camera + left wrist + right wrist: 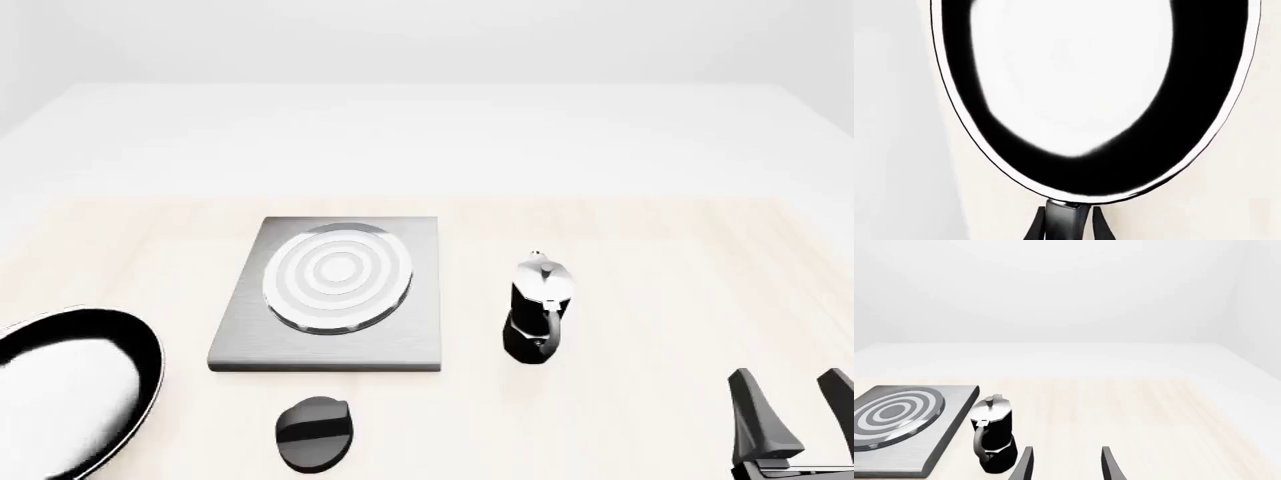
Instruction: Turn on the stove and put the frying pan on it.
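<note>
Front view shows, nearest the camera, the right claw [790, 412] at the lower right with its two dark fingers spread apart and nothing between them. At the lower left lies the frying pan [67, 390], partly cut off by the edge, glossy black with a pale reflective inside. Between them, near the front edge of the wooden table [641, 300], sits the black oval knob [314, 432], just in front of the stove [334, 300] and apart from it. The stove is a flat grey slab with a round burner [339, 276] of silver-white rings, bare on top. Just to its right a small black-and-silver coffee pot [538, 308] stands upright, between the stove and the right claw.

Left wrist view shows the left claw [1066, 225] with its fingers on either side of the pan's dark handle [1066, 222], the pan's rim and pale inside filling the picture.
</note>
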